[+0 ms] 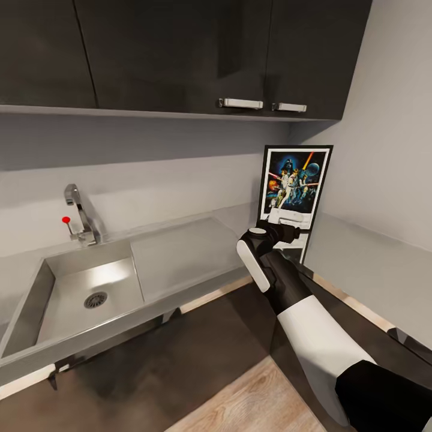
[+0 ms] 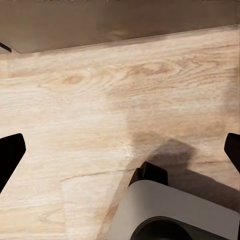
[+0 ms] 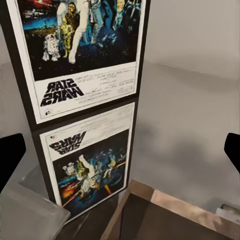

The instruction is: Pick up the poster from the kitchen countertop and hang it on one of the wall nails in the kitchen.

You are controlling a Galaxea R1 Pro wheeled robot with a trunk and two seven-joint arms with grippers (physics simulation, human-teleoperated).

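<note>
The poster [image 1: 295,180] stands upright in the corner on the kitchen countertop [image 1: 180,252], leaning against the pale wall. My right gripper [image 1: 287,222] is stretched out to its lower edge, just in front of it. In the right wrist view the poster [image 3: 80,50] is close ahead, mirrored in the steel countertop [image 3: 190,125]. The right gripper [image 3: 121,152] is open, with nothing between its wide-apart fingertips. My left gripper [image 2: 121,152] is also open and points down at the wooden floor. The wall nail is out of view.
A built-in sink [image 1: 36,300] with a tap [image 1: 81,213] lies at the left of the worktop. Dark upper cabinets [image 1: 210,54] hang over it. The worktop bends along the right wall. My own base [image 2: 170,210] shows over the floor.
</note>
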